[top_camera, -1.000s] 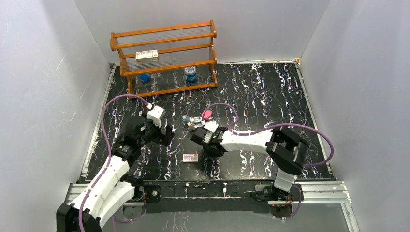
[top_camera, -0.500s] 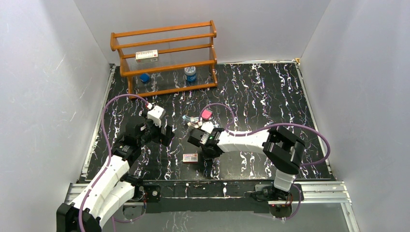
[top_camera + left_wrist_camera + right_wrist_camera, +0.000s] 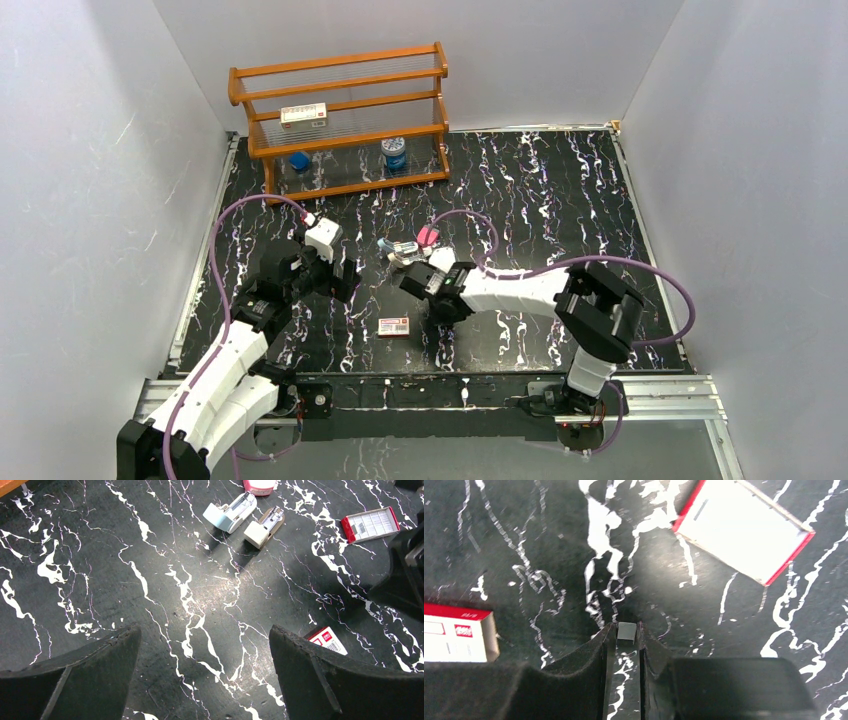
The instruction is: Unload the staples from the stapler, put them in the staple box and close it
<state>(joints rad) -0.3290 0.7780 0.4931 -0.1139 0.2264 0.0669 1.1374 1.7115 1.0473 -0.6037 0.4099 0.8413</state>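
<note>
The light teal-blue stapler (image 3: 230,514) lies opened on the black marbled table, a cream and silver stapler beside it. In the top view the stapler (image 3: 403,250) sits just beyond the right arm. My right gripper (image 3: 626,626) (image 3: 436,308) is shut on a short grey strip of staples (image 3: 626,632), pinched at the fingertips above the table. My left gripper (image 3: 205,632) (image 3: 345,280) hangs wide open to the left of the stapler, with only bare table between its fingers.
An open red-edged white tray (image 3: 744,532) (image 3: 371,524) lies just ahead of the right fingers. A red-and-white box (image 3: 393,326) (image 3: 456,632) sits to their left. A pink block (image 3: 427,236) lies behind the stapler. A wooden rack (image 3: 340,120) stands at the back left.
The right arm drifted slightly left, then back to the right, and its jaws narrowed. The left arm has not moved.
</note>
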